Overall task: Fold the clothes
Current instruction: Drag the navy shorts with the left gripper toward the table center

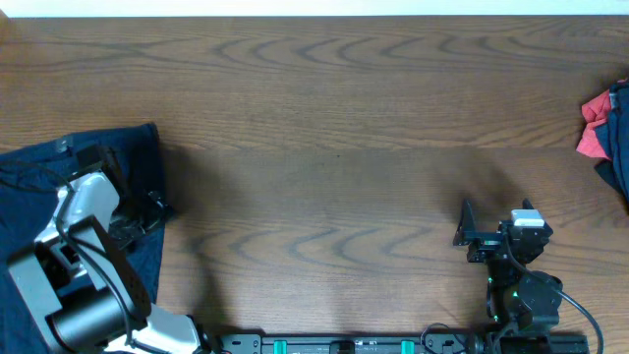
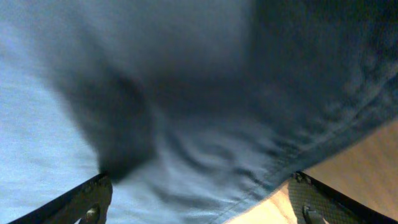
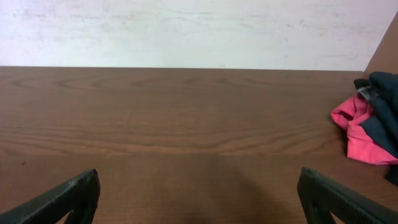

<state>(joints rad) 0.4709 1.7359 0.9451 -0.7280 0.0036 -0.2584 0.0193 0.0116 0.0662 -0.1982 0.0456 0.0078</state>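
The clothes (image 1: 59, 167) are a dark navy garment spread at the table's left edge, partly hidden under my left arm. My left gripper (image 1: 138, 211) hangs low over the garment's right side. In the left wrist view the blue fabric (image 2: 186, 112) fills the frame and its stitched hem (image 2: 292, 165) runs between the wide-apart fingers (image 2: 93, 199); this gripper (image 2: 199, 208) is open. My right gripper (image 1: 494, 218) stands over bare wood at the front right. It is open (image 3: 199, 199) with nothing between its fingers (image 3: 68, 199).
A pink-red cloth (image 1: 595, 128) (image 3: 357, 134) lies bunched with a dark one (image 1: 619, 138) at the table's right edge. The brown wooden table (image 1: 334, 138) stretches between the two arms. A white wall (image 3: 186, 31) stands behind the far edge.
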